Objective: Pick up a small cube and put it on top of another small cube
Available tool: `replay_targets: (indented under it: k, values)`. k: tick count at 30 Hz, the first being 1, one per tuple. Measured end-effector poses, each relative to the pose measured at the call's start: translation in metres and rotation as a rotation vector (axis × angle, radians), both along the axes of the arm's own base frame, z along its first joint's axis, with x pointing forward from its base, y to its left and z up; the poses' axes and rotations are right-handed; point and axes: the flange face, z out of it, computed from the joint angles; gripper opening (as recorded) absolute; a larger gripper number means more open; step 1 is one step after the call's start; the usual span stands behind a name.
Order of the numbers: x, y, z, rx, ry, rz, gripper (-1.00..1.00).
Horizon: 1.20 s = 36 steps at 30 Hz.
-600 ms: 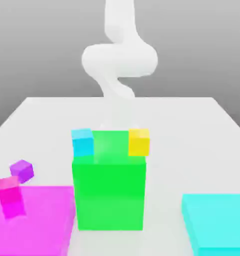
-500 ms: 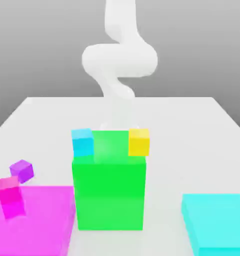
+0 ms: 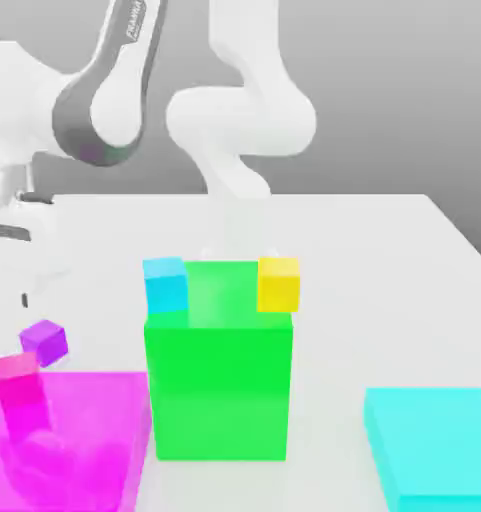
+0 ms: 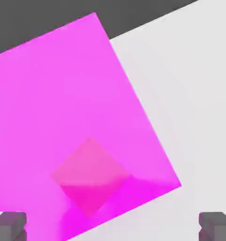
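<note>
Right now my gripper (image 4: 113,227) has its jaws spread wide with nothing between them — in the hand view the two grey fingertips (image 4: 9,225) sit far apart at the edge, looking straight down on the small magenta-pink cube (image 4: 90,175) resting on the big magenta slab (image 4: 63,89). That cube is not the one I want. The small violet-purple cube (image 3: 45,341) lies on the white table (image 3: 384,260) just behind the slab, close beside the pink cube (image 3: 20,385) at the exterior view's left. I judge the step in hand is lining up over the violet cube, so I should shift the hand off the slab toward it, turn the wrist to square the pads with its faces, then descend. Room is tight: the pink cube sits near, so the fingers could nudge it. The tall green block (image 3: 219,385) with the cyan cube (image 3: 165,283) and yellow cube (image 3: 279,282) stands well apart, and open table lies behind.
</note>
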Motion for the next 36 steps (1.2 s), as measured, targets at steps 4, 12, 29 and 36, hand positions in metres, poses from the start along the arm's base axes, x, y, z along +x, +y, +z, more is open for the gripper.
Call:
replay_targets:
  k: [4,12,29,36]
  values:
    - [-0.055,-0.008,-0.052,0.022,0.096,-0.055,0.0]
    - [-0.059,-0.01,-0.101,0.019,0.108,-0.053,0.0]
    - [-0.059,-0.01,-0.07,0.019,0.108,-0.053,-1.0]
    - [0.009,0.003,-0.018,0.033,0.096,0.098,-1.0]
